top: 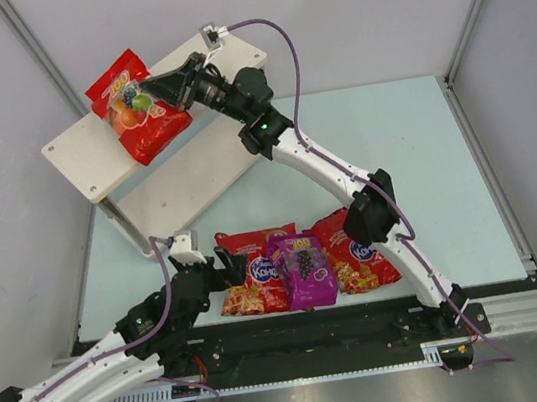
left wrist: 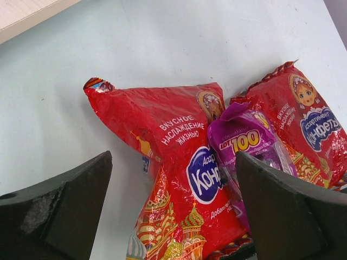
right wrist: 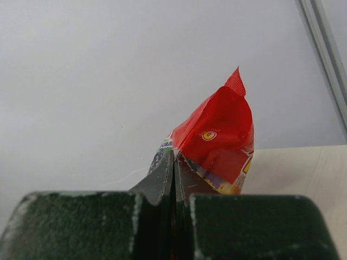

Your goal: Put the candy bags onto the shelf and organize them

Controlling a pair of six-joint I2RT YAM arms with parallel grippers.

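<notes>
The pale wooden shelf point(top: 79, 153) stands at the far left. My right gripper point(top: 162, 83) is shut on the edge of the red fruit-print bag point(top: 139, 109), which hangs over the shelf's top board; the bag point(right wrist: 222, 135) rises past the closed fingers in the right wrist view. Two red bags with blue ovals point(top: 257, 273) point(top: 357, 253) and the purple grape bag point(top: 302, 269) lie on the table near the front. My left gripper point(top: 220, 267) is open, its fingers either side of the left red bag point(left wrist: 184, 157), with the purple bag point(left wrist: 246, 141) partly on top of it.
The table's pale blue mat point(top: 414, 159) spreads to the right of the shelf. Grey walls enclose the back and sides. A metal rail point(top: 527, 309) runs along the front edge by the arm bases.
</notes>
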